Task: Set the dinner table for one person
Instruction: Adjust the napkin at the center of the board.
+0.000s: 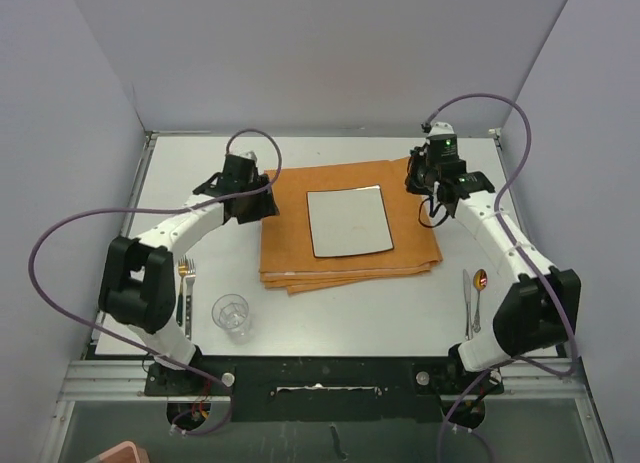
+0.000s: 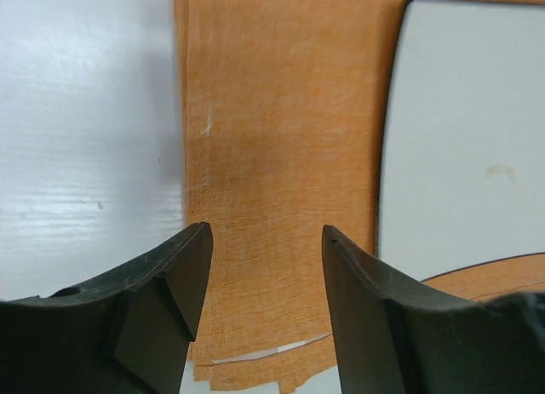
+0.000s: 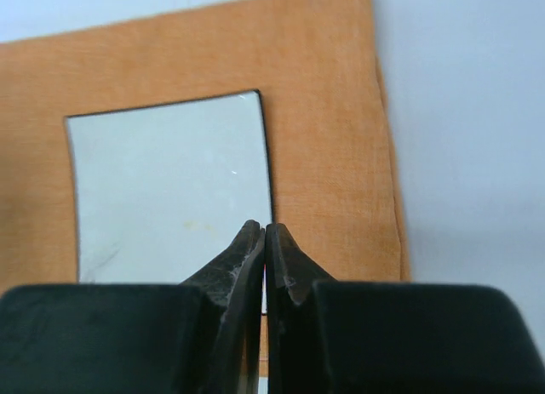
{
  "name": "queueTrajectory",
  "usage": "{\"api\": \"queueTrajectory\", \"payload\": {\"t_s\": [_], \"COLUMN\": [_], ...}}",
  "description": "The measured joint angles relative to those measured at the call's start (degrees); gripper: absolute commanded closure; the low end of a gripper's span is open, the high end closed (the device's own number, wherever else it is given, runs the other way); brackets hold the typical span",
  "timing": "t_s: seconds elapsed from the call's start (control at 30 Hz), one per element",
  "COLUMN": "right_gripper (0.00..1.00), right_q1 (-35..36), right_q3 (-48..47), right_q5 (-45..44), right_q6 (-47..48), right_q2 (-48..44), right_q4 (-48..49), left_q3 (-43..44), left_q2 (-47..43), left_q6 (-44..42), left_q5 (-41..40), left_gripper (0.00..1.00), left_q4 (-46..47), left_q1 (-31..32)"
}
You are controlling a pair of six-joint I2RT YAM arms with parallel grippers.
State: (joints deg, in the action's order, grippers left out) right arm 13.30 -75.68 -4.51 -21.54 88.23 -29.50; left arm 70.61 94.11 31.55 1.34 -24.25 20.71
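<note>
Where you look down from the top camera, the dinner table [image 1: 340, 318] fills most of the view, its far corners running up to the grey walls. A folded orange mat [image 1: 285, 253] lies at its middle with a square white plate [image 1: 348, 221] on top. The left gripper [image 1: 250, 198] sits at the mat's left edge and the right gripper [image 1: 428, 181] at its far right corner. From here you cannot see the fingers of either. A clear glass [image 1: 232, 316] stands near the left arm. A fork [image 1: 189, 276] beside it is partly hidden by that arm. A knife [image 1: 465, 295] and spoon [image 1: 480, 283] lie by the right arm.

On the left wrist camera, your fingers [image 2: 183, 271] stand well apart with nothing between them, over the mat's left strip. The plate is cut off at the right. You cannot tell whether the tips touch the cloth.

On the right wrist camera, the jaws are pressed together and grip nothing visible. Their tips lie over the plate's right rim, height unclear. Bare tabletop shows to the right.
</note>
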Motion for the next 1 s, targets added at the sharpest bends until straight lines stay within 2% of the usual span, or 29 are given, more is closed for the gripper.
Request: {"api": "queueTrajectory", "payload": {"t_s": [0.07, 0.17, 0.3, 0.57, 0.73, 0.83, 1.0], "right_gripper": [0.94, 0.94, 0.96, 0.97, 0.97, 0.97, 0.97], "right_q1": [1.2, 2.8, 3.9, 5.1, 5.2, 5.2, 5.4], "right_q3": [1.6, 4.3, 4.8, 6.0, 6.1, 6.1, 6.1], "right_q5": [1.0, 3.5, 5.8, 7.2, 7.7, 7.8, 7.8], "right_q6": [1.5, 3.1, 4.6, 6.0, 6.1, 6.1, 5.9], "right_q2": [-4.2, -8.9, -9.8, -9.7, -9.7, -9.5, -7.6], "right_q4": [3.1, 7.0, 8.0, 7.4, 6.4, 6.2, 6.3], "left_q3": [-2.1, -3.3, -0.9, 5.9, 7.3, 7.9, 8.2], "left_q2": [3.4, 10.8, 14.5, 20.4, 21.2, 21.3, 21.3], "left_q6": [1.2, 3.1, 4.5, 5.7, 5.8, 5.7, 5.8], "left_q5": [1.1, 3.9, 6.1, 8.6, 8.6, 7.9, 6.6], "left_gripper": [0.55, 0.73, 0.82, 0.87, 0.88, 1.00, 1.00], "left_q4": [0.0, 0.0, 0.3, 0.4, 0.0, -1.0, -1.8], "left_q1": [-0.7, -0.1, 0.1, 0.2, 0.3, 0.4, 0.7]}}
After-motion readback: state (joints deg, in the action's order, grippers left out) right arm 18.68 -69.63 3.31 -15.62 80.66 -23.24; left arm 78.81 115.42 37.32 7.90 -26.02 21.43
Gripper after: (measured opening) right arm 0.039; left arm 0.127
